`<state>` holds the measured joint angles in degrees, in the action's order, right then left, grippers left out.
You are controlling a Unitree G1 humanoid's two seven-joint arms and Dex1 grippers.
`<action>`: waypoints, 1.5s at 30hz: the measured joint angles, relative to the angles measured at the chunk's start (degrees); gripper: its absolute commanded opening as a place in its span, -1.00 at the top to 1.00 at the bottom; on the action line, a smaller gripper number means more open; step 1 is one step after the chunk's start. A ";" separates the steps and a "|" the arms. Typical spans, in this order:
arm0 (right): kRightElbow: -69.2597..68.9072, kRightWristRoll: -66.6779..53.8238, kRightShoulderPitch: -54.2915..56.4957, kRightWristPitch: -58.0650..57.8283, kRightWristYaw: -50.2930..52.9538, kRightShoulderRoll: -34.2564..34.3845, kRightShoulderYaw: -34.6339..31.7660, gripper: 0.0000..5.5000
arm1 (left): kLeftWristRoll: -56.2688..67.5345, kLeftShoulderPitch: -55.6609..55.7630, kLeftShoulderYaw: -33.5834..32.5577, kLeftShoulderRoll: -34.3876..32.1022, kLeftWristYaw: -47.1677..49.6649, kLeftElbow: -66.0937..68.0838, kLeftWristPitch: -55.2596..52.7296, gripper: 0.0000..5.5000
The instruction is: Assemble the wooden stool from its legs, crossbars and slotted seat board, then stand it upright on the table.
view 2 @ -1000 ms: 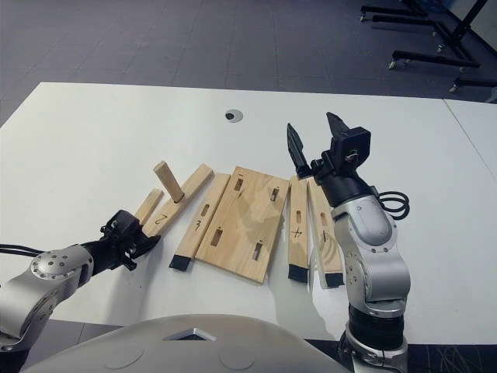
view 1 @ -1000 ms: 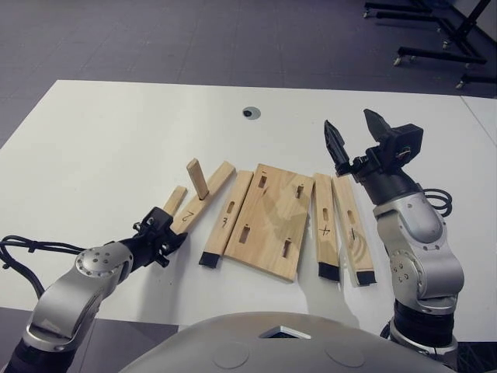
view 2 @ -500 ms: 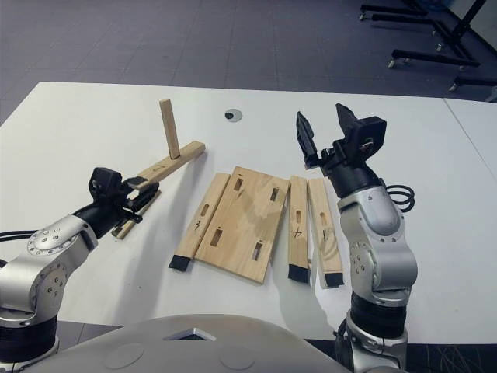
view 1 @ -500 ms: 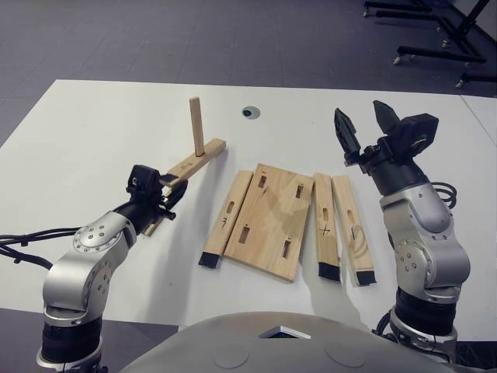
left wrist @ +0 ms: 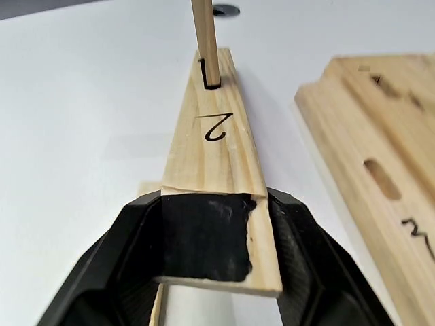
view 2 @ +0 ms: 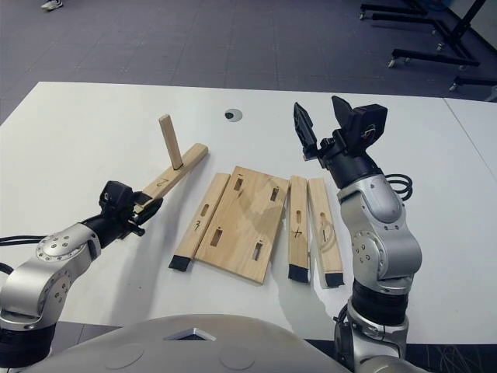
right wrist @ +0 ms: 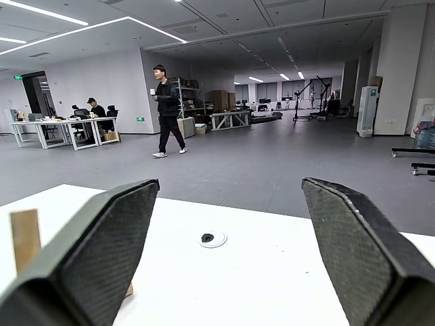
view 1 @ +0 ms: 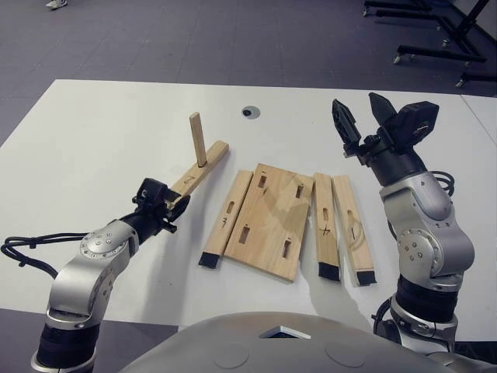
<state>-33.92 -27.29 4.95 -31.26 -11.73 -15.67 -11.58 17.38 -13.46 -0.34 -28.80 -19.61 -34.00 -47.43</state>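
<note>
**Stool assembly: one joint made, most of the work outstanding**

My left gripper is closed on the black-tipped end of the pale wooden leg marked "2". It holds that leg low over the left part of the white table. I cannot tell whether the leg's far end rests on the surface. One short pale wooden crossbar stands upright in this leg's slot. That is the only joint I can confirm.

My right gripper is raised above the table's right side, its fingers spread wide and holding nothing.

The rectangular slotted wooden seat board lies flat at the centre, unfitted. The leg marked "3" lies just beside it on the left. Two further black-tipped legs lie side by side on its right. I judge the task to be at an early stage, with three legs, the seat and the upright stand all outstanding.

A round grommet hole sits beyond the parts. Nothing obstructs either arm.
</note>
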 measured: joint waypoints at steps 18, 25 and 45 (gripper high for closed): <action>-0.10 -0.98 0.20 -1.10 0.05 -1.11 0.28 -0.41 | -7.32 -5.66 5.39 -0.77 0.13 5.66 11.17 -0.25; -0.11 -0.93 0.20 -1.09 0.13 -0.91 1.02 -0.41 | -7.49 -4.42 5.21 -0.42 -0.20 7.19 12.33 -0.33; 1.18 -0.77 0.72 -0.81 -0.03 -1.04 1.61 -0.41 | -7.21 -1.78 7.11 1.55 -2.03 9.68 12.63 0.27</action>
<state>-32.74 -28.05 5.67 -32.07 -11.75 -16.71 -9.98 10.16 -15.24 6.77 -27.25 -21.64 -24.32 -34.80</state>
